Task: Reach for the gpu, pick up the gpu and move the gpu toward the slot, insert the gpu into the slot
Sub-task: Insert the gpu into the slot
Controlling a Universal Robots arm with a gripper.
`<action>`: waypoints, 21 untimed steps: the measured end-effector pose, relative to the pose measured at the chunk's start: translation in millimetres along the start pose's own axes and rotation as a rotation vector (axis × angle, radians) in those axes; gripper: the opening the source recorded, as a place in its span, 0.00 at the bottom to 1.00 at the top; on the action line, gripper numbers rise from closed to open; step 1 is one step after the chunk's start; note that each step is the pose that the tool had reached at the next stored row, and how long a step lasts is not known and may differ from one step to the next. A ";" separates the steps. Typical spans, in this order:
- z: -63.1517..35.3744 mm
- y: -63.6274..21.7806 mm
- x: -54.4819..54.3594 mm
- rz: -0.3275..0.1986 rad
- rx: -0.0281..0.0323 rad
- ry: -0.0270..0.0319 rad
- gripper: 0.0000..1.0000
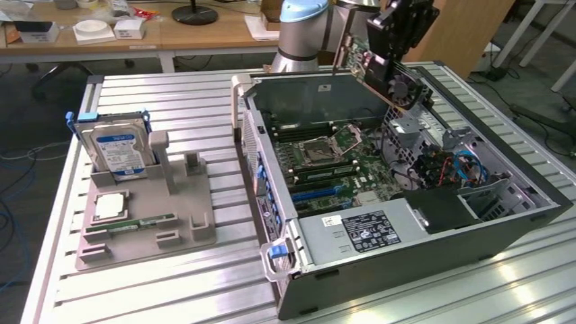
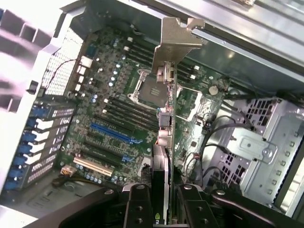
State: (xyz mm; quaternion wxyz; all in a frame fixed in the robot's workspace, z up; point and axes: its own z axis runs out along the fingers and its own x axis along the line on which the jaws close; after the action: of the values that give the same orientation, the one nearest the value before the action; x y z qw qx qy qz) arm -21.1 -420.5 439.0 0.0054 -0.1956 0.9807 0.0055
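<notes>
I have the gripper (image 2: 161,202) clamped on the gpu (image 2: 167,142), one finger on each face. The card runs edge-on away from the wrist and ends in its silver bracket (image 2: 175,42). Below it lies the motherboard (image 2: 118,95), and the blue slot (image 2: 111,133) sits off to one side, apart from the card's edge. The case walls (image 1: 504,223) and a drive cage (image 2: 256,142) hem the opening. The arm (image 1: 301,27) holds the wrist above the case's far rim with the card tilted.
</notes>
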 end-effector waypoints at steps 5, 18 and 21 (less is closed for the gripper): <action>0.4 0.0 0.0 -0.089 -0.0012 0.0008 0.27; 1.0 0.0 0.0 -0.304 -0.0039 0.0027 0.27; 1.1 0.0 0.0 -0.349 -0.0045 0.0030 0.27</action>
State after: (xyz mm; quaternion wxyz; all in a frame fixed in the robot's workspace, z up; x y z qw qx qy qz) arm -21.1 -420.5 438.0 0.0044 -0.3627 0.9319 0.0064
